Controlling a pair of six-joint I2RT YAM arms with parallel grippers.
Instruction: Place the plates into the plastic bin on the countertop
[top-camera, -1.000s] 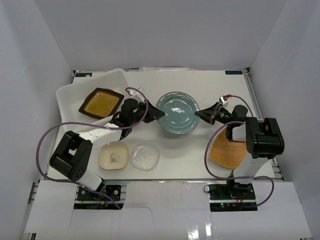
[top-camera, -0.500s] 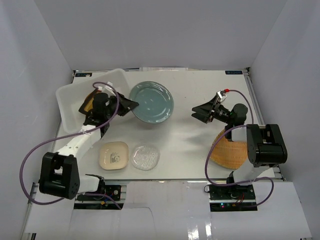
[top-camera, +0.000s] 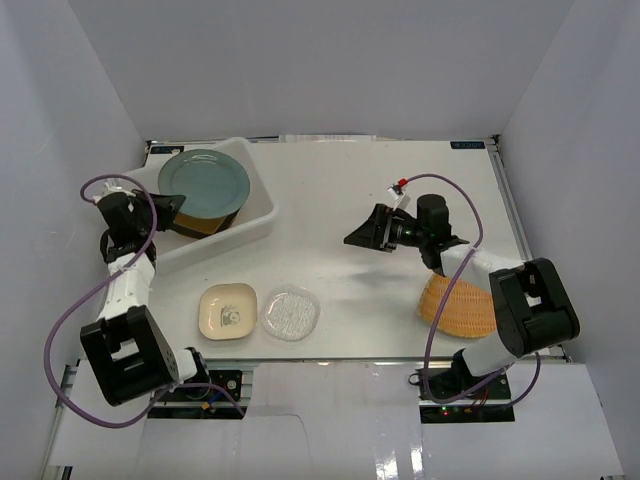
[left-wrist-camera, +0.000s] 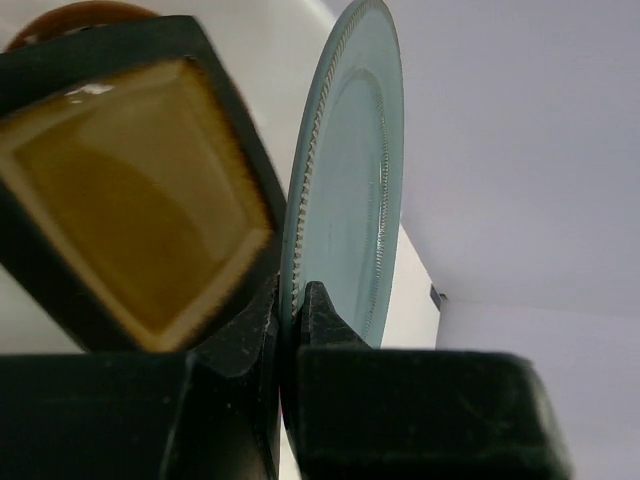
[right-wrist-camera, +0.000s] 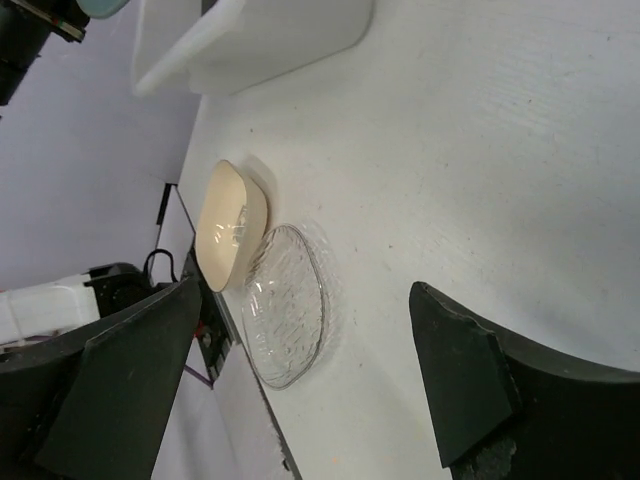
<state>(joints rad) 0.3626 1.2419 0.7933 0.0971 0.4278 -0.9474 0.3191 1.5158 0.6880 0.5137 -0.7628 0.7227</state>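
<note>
1. Top external view: the left end effector (top-camera: 166, 204) is clamped on the rim of the teal plate (top-camera: 205, 180), holding it over the plastic bin (top-camera: 262, 222), above the amber square plate (top-camera: 203, 225).
2. The right end effector (top-camera: 362, 238) gapes wide and empty over the counter (top-camera: 330, 180).

Round plate (top-camera: 205, 178) over square plate (top-camera: 207, 226) in bin (top-camera: 262, 222)
</note>
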